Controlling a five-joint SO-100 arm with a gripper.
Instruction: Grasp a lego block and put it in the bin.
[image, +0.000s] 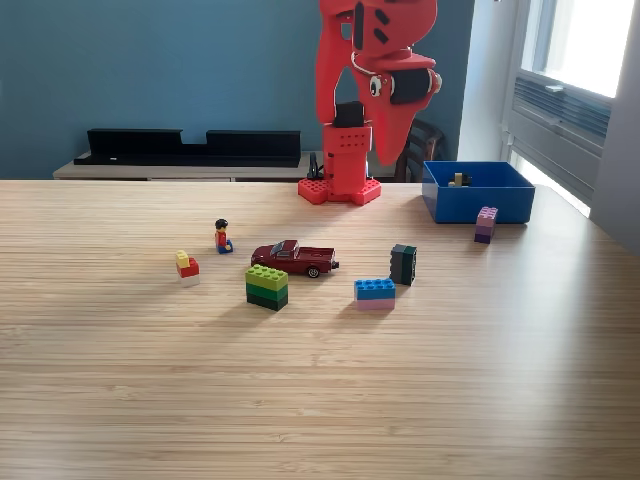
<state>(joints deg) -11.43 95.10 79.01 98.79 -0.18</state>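
Several lego blocks lie on the wooden table (320, 400): a lime-and-dark-green stack (267, 286), a blue-on-pink block (374, 291), a dark green block (403, 264) standing upright, a small yellow-red-white piece (187, 267) and a purple block (485, 224) just in front of the bin. The blue bin (478, 200) stands at the back right, and a small dark-and-tan piece (459, 179) lies inside it. The red arm is folded up at the back. Its gripper (384, 158) hangs pointing down, left of the bin and well above the table. The fingers look closed together with nothing in them.
A dark red toy car (295, 257) and a small minifigure (222, 236) stand among the blocks. The arm's red base (340, 188) sits at the table's far edge. Black trays (190, 145) rest on a shelf behind. A window and a wall are on the right.
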